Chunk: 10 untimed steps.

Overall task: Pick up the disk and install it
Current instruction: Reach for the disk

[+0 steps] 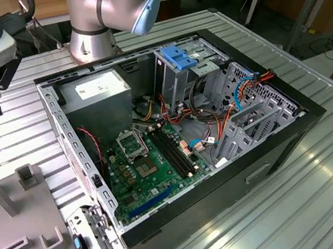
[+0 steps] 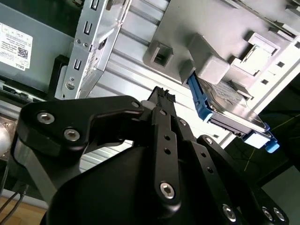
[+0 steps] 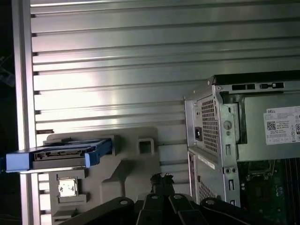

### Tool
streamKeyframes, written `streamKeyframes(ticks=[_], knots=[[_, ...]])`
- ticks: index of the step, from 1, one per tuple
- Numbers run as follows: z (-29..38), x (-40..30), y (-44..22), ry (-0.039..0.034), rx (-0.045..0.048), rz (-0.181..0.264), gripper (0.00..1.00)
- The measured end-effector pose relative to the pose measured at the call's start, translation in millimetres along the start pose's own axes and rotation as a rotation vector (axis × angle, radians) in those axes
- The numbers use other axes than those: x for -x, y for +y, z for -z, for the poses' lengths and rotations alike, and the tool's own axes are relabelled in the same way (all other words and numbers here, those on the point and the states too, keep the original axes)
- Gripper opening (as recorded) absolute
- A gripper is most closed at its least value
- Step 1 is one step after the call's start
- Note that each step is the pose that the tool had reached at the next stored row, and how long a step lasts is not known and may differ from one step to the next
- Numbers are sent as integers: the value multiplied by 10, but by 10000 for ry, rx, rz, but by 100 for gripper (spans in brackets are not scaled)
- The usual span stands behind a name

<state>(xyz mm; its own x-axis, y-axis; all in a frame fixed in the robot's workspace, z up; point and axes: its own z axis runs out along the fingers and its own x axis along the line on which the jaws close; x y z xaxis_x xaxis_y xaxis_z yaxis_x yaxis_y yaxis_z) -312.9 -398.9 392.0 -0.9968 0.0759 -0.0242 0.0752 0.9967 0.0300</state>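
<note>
Evidently pre-pickup: gripper (image 2: 161,96), upper left in the exterior view, seemingly closed and empty, apart from the disk (image 2: 229,115); grasping needs opening.

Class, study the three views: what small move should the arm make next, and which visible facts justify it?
Probably ease the gripper closer to the disk and line it up with the disk. In both wrist views the disk stands on edge in the grey holder beside the computer case. It is apart from the gripper, which holds nothing.
</note>
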Motion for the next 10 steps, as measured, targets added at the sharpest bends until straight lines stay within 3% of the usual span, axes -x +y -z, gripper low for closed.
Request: streamKeyframes(ticks=[1, 4, 6, 7, 10], knots=[[1, -37, -3, 1, -1, 0, 11], [2, -232, 5, 1, -1, -12, 11], [1, -272, 23, 1, -1, -16, 11], [1, -327, 33, 1, -1, -18, 11], [2, -609, 48, 2, -1, -25, 11]])
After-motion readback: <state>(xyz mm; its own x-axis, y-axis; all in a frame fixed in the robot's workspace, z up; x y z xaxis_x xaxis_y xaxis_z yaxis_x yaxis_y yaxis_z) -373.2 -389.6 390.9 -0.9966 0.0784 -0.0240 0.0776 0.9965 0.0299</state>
